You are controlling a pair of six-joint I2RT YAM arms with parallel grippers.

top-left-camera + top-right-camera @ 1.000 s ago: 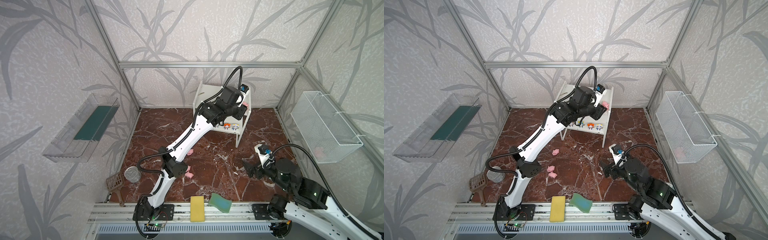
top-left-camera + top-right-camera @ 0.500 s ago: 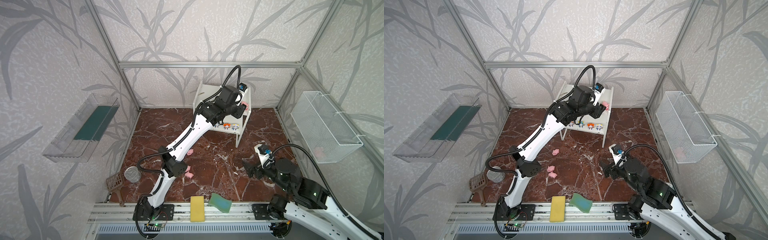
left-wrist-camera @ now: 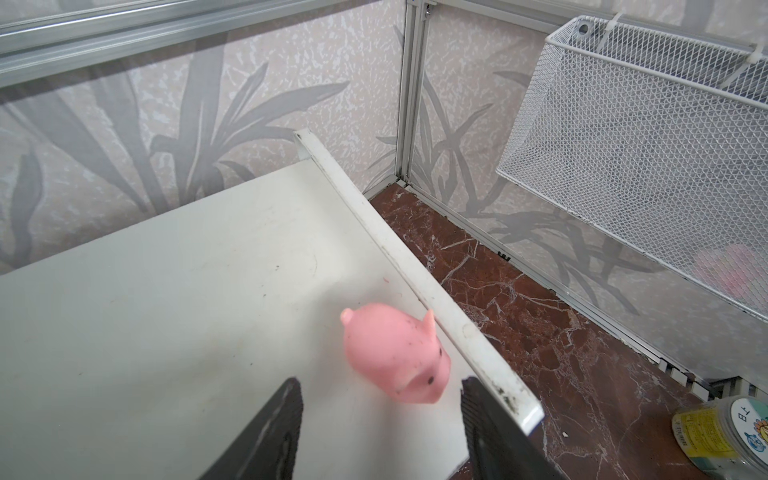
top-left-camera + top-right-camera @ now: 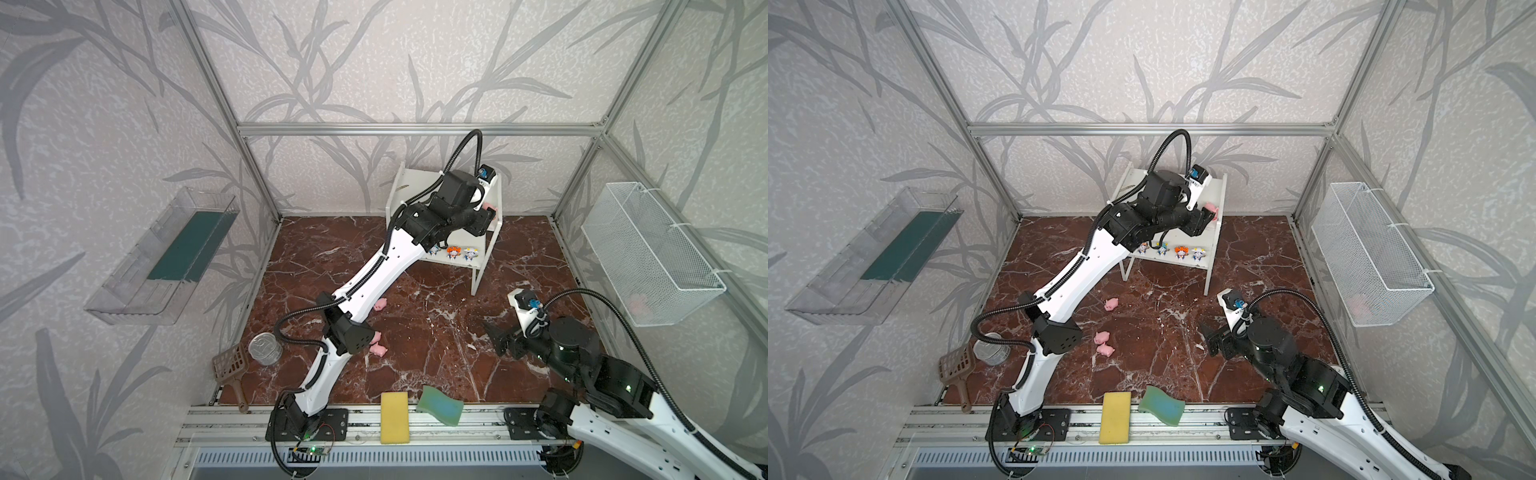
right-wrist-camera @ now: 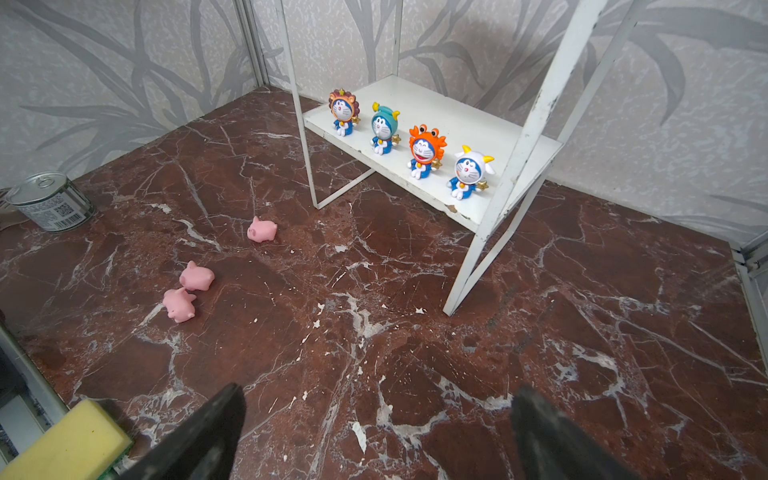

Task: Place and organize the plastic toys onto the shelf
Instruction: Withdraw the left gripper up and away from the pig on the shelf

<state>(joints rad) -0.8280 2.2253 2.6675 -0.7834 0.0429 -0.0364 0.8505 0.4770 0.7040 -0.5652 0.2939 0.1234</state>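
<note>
The white shelf (image 4: 482, 266) (image 4: 1214, 232) stands against the back wall. A pink pig (image 3: 390, 353) (image 4: 1210, 206) rests on its top board (image 3: 187, 311), close to the raised side edge. My left gripper (image 3: 380, 388) (image 4: 490, 216) is open just behind the pig, with a gap on each side. Several cartoon figurines (image 5: 424, 151) (image 4: 1181, 252) stand in a row on the lower board (image 5: 449, 116). Three more pigs (image 5: 262, 229) (image 5: 196, 276) (image 5: 178, 304) lie on the marble floor. My right gripper (image 5: 380, 395) (image 4: 492, 332) hangs open over bare floor at the right.
A tin can (image 4: 266, 345) and a brown scoop (image 4: 230, 365) sit at the front left. A yellow sponge (image 4: 394, 417) and a green sponge (image 4: 439, 405) lie on the front rail. A mesh basket (image 4: 648, 253) hangs on the right wall, a clear tray (image 4: 162, 257) on the left.
My left gripper has shifted slightly near the pig, which still sits on the top board. The right arm has not moved.
</note>
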